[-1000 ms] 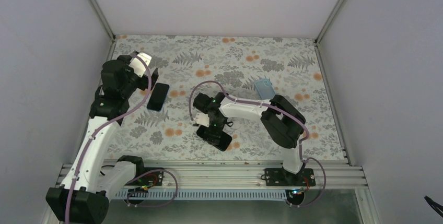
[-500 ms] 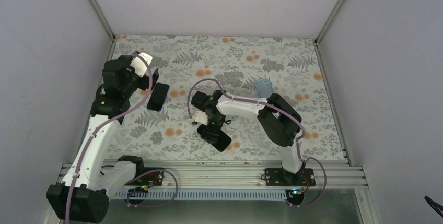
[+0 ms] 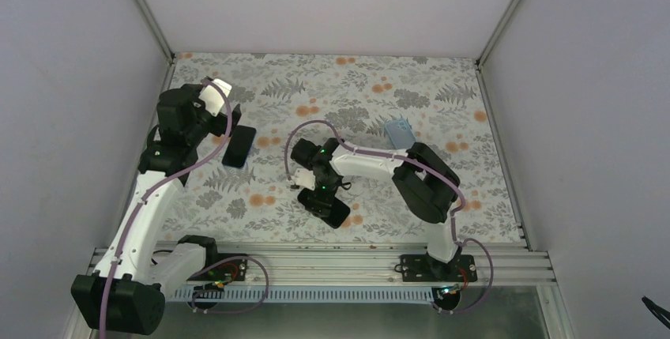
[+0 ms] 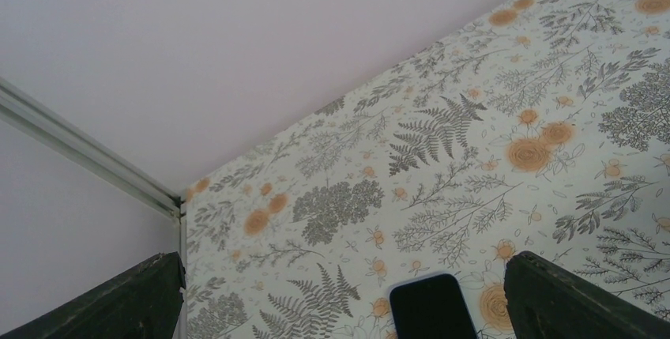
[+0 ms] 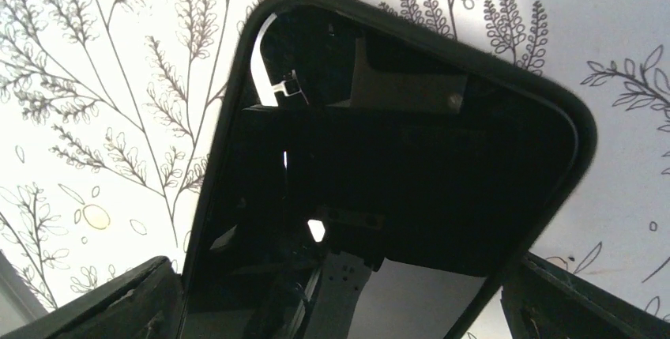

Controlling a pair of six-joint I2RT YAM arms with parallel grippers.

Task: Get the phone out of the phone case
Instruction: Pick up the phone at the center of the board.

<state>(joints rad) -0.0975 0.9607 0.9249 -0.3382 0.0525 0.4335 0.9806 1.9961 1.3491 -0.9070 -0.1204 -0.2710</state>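
A black phone in a black case (image 3: 329,208) lies screen up at the near middle of the mat; in the right wrist view (image 5: 411,141) its glossy screen fills the frame. My right gripper (image 3: 321,188) hangs straight over it, open, one finger (image 5: 103,303) off each long side of the case. A second dark phone with a blue rim (image 3: 239,146) lies at the left, its top end showing in the left wrist view (image 4: 430,307). My left gripper (image 3: 229,122) is open and empty, high above the mat near that phone, with the fingers (image 4: 118,299) wide apart.
A pale blue translucent item (image 3: 400,132) lies at the back right of the floral mat (image 3: 442,189). Grey walls close in the left, back and right sides. An aluminium rail (image 3: 316,258) runs along the near edge by the arm bases.
My left wrist has shifted slightly towards the back. My right gripper has stayed over the black phone with hardly any movement.
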